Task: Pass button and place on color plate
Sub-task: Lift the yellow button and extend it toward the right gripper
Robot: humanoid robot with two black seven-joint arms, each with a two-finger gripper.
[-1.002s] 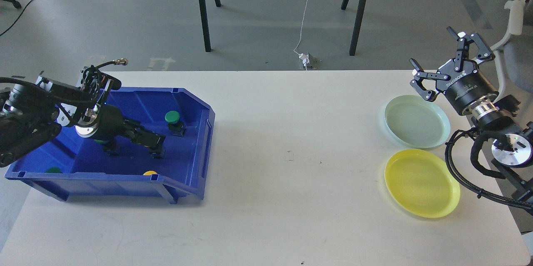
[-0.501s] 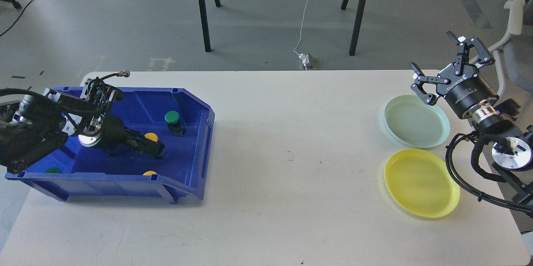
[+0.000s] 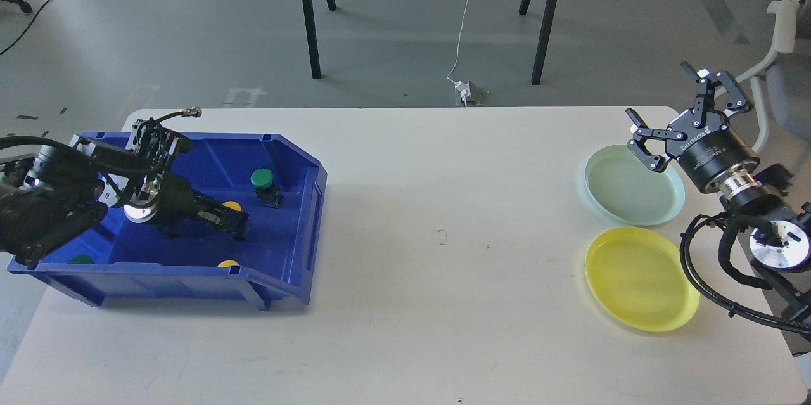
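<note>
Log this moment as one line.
left gripper: in blue bin, at yellow button, grip unclear | right gripper: open, above green plate | yellow plate: empty

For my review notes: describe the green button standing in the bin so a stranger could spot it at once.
Find the blue bin on the table's left side. Near its right wall stands the green button, a round green cap on a black base. It is upright and fully visible, right of the left gripper.

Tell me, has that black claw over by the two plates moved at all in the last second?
Yes, slightly. The right gripper has drifted down and a little right, so its lower finger now overlaps the far rim of the pale green plate; the plate has not shifted.
</note>
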